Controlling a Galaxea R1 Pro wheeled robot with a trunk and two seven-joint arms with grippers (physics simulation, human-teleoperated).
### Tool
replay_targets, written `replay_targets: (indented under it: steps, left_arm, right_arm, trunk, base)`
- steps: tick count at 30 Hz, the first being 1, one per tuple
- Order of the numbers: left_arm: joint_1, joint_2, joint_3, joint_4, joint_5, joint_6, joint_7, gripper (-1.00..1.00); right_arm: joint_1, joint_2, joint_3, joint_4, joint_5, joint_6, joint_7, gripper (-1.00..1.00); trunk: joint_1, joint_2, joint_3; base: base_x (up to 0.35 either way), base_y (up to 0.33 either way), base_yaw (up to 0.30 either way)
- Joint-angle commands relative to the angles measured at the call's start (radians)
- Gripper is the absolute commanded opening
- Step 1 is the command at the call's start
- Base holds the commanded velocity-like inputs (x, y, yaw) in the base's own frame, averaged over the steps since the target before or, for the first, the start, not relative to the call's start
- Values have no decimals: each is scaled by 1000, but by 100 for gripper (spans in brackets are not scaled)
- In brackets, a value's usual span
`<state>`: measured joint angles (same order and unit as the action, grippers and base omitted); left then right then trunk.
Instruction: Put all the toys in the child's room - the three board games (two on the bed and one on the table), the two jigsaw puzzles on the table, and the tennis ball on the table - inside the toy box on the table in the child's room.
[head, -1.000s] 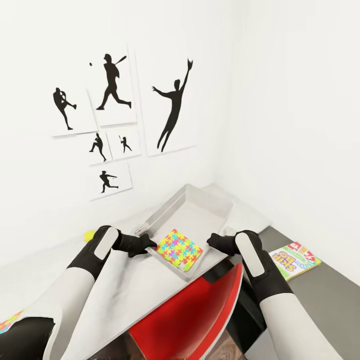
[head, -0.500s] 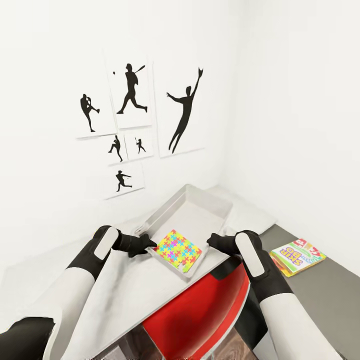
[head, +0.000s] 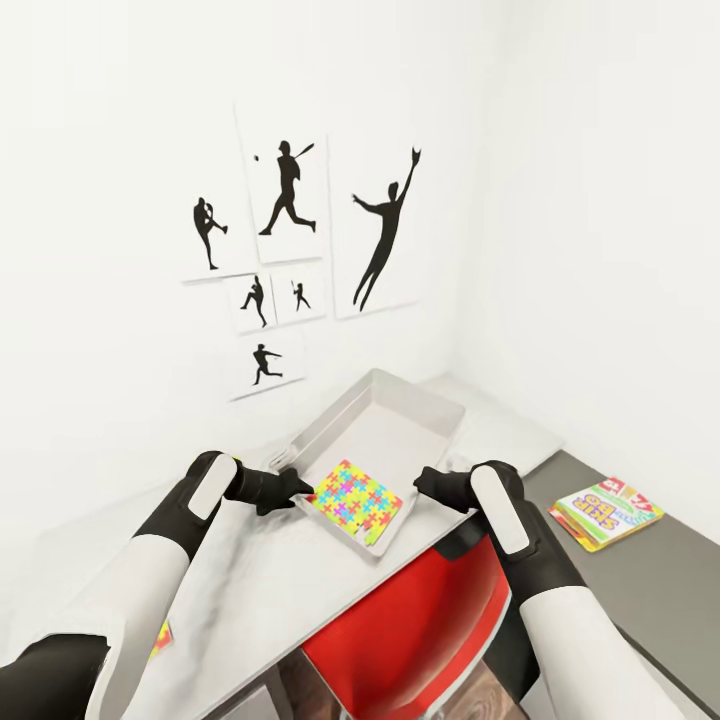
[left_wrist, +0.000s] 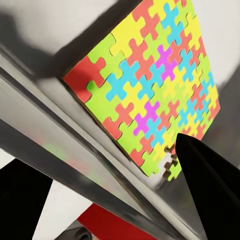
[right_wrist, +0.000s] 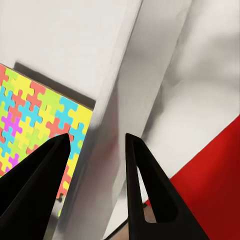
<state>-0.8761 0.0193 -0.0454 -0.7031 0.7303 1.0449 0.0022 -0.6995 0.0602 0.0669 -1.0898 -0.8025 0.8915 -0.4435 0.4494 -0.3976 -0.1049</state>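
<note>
Head view has both pincers, left pincer (head: 296, 484) and right pincer (head: 424, 484), clamped on the toy box (head: 400, 420) walls, so uneven lifting could slide the puzzle (head: 354, 497) out.

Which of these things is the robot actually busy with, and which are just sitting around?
Part of the job:
toy box, gripped by left gripper and right gripper
jigsaw puzzle inside it

Just there:
board games on the bed
silhouette pictures
red chair

We see a red chair (head: 410, 630) pushed up vs. the desk's near edge, approx. mid-length. Six black sports-silhouette pics (head: 300, 250) hang on the white wall (head: 100, 300) behind the desk's far edge.
</note>
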Motion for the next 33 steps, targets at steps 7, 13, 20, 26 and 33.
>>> replay_targets:
  steps: [7, 13, 20, 26, 33]
  left_arm:
    - [-1, 1, -20, -2, 18, -9, 1, -100]
    - [-1, 1, -21, -2, 18, -9, 1, -100]
    - [-1, 0, -20, -2, 18, -10, 1, -100]
    - [-1, 0, -21, -2, 18, -11, 1, -100]
    - [-1, 0, -21, -2, 18, -11, 1, -100]
  right_arm:
    - [0, 1, -1, 12, -32, 6, -9, -100]
    - [-1, 2, -1, 16, -31, 6, -9, -100]
    - [-1, 1, -1, 16, -32, 6, -9, -100]
    - [-1, 0, -1, 16, -32, 6, -9, -100]
    - [-1, -2, -1, 16, -32, 6, -9, -100]
  trunk:
    - [1, -2, -2]
    - [1, -2, -2]
    - [1, -2, -2]
    - [1, -2, -3]
    - [1, -2, -7]
  base:
    - [0, 7, 2]
    - [0, 0, 0]
    - [-16, 0, 0]
    - [-1, 0, -17]
    - [0, 0, -72]
